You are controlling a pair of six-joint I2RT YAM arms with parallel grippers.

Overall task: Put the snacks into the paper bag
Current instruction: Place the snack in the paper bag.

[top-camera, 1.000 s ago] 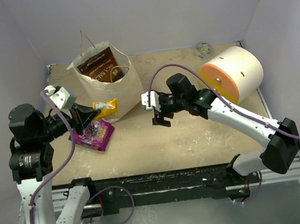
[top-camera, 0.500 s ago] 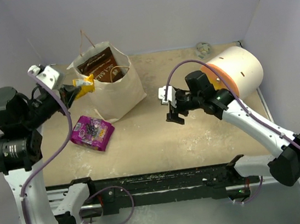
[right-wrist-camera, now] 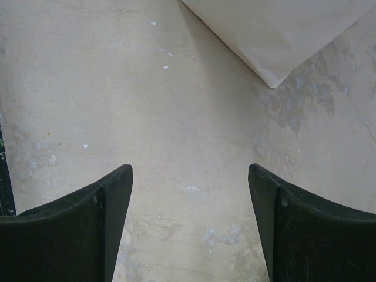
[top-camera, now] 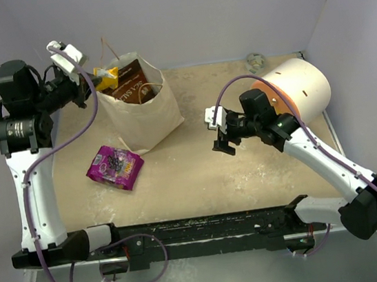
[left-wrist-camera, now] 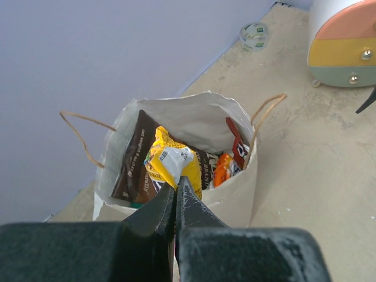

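The left gripper (left-wrist-camera: 175, 192) was clamped on a small yellow bar (left-wrist-camera: 169, 160), holding it over the open mouth of the paper bag (top-camera: 146, 122). The bag stood near the table's far left corner with a brown candy bag (top-camera: 127, 83) inside. The right gripper (top-camera: 220, 139) hung mid-table, jaws apart and empty. A purple packet (top-camera: 115, 166) lay on the table near the bag, toward the left edge.

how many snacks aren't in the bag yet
2: purple packet on the table beside the paper bag; yellow packet in the left gripper above its mouth. Others may hide behind it.
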